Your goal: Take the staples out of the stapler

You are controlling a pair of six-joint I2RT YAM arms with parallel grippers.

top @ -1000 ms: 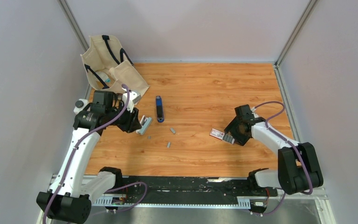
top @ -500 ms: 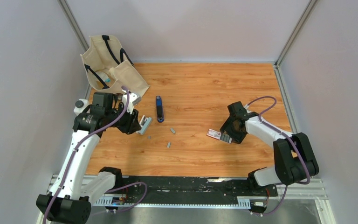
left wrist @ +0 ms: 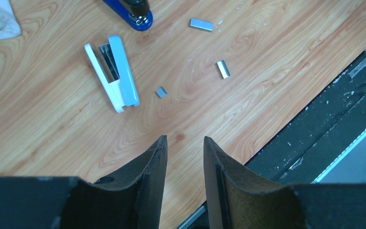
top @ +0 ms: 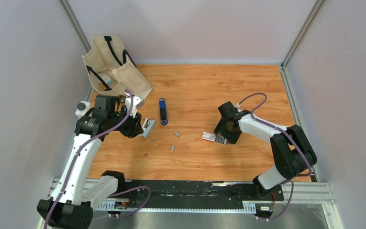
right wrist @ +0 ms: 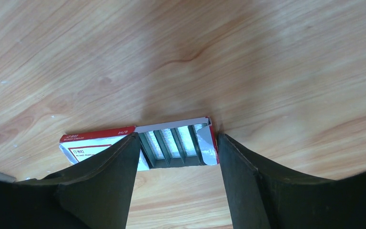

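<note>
Unloading looks mostly done: white stapler [left wrist: 112, 71] lies open ahead of the left gripper [left wrist: 185, 143], jaws apart, empty, staples [left wrist: 223, 69] loose beside it; right gripper [right wrist: 177, 139] clamps the staple box [right wrist: 97, 144].

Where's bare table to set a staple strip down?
Far right, between blue stapler and right wall; also the near strip by the black rail. Crowded: left-centre, around white stapler, loose staples, tote bag.
</note>
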